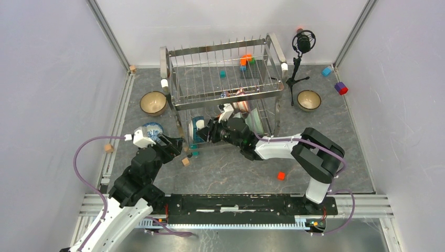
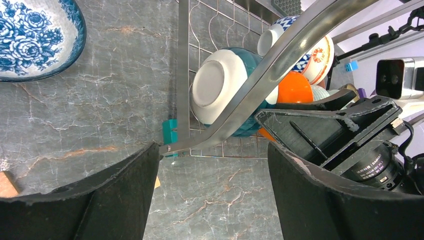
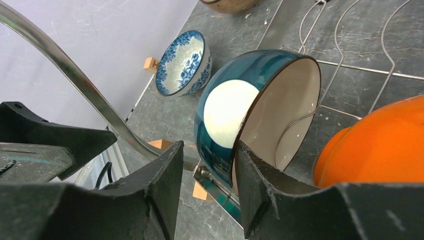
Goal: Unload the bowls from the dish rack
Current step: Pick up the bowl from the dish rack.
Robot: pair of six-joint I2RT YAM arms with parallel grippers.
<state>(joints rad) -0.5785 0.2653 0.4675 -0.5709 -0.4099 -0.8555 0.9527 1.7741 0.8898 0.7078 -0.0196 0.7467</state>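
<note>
The dish rack [image 1: 223, 73] stands at the back middle of the table. On its lower tier a teal bowl [image 3: 235, 105] with a white base stands on edge beside an orange bowl [image 3: 380, 145]. My right gripper [image 3: 209, 150] straddles the teal bowl's rim: one finger lies inside against the rim, the other stands a small gap off the outer wall. The left gripper [image 2: 213, 150] hangs open over bare table at the rack's front left corner, holding nothing. A blue-and-white bowl [image 1: 152, 128] sits upright on the table left of the rack. Two tan bowls [image 1: 154, 102] [image 1: 309, 100] flank the rack.
A slanted rack tube [image 2: 280, 55] crosses just ahead of the left gripper. A black microphone tripod [image 1: 300, 58] stands right of the rack. A red block [image 1: 281, 176], a wooden block [image 1: 185, 161] and others lie scattered; several blocks show through the wires of the upper tier [image 1: 245, 60].
</note>
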